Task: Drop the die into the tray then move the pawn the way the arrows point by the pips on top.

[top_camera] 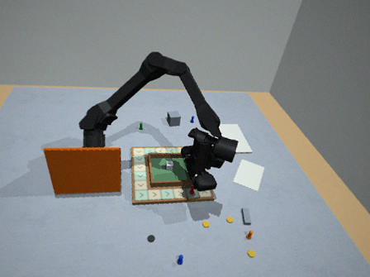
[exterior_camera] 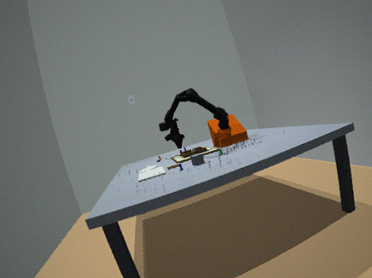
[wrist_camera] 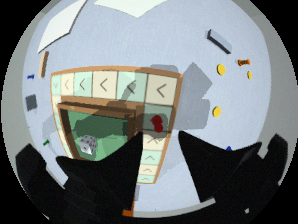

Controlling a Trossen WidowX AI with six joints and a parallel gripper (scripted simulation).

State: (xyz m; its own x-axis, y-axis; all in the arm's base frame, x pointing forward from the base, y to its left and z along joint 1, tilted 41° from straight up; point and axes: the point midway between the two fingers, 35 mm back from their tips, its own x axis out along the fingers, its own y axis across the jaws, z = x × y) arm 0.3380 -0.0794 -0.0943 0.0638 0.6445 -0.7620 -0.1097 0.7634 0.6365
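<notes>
At the near side of the worktop [top_camera: 79, 255] [exterior_camera: 265, 149] [wrist_camera: 180, 30], a blue pawn [top_camera: 180, 259] is seen upright, with a dark disc [top_camera: 151, 238] lying behind it, off to the left in the top view. To the right, three yellow discs [top_camera: 251, 253] [wrist_camera: 216, 111] are spread flat around the area of an orange pawn [top_camera: 250, 235] [wrist_camera: 244, 62] and a grey bar [top_camera: 246, 216] [wrist_camera: 219, 41].

Farther in, the board [top_camera: 169, 202] [wrist_camera: 117, 71] is reached. The red pawn [top_camera: 192, 191] [exterior_camera: 180, 152] [wrist_camera: 157, 123] is stood on a shaded square beside a corner square on its near edge. The fingers [top_camera: 194, 183] [exterior_camera: 179, 146] are held pointing down close above it, parted about halfway, with nothing gripped. In the wrist view the pawn is seen just past the gap between the tips; whether it is touched cannot be told.

Behind, the die [top_camera: 169, 166] [wrist_camera: 88, 145] is left lying on the green floor of the tray [top_camera: 171, 184] [wrist_camera: 95, 105]; its top pips cannot be read with certainty.

At the far side, a green pawn [top_camera: 141, 126] [exterior_camera: 221, 152] [wrist_camera: 46, 143] and a grey cube [top_camera: 173, 119] [exterior_camera: 197, 160] [wrist_camera: 31, 102] are placed well apart, with another blue pawn [top_camera: 192, 119] [exterior_camera: 181, 166] [wrist_camera: 31, 77] near the cube.
</notes>
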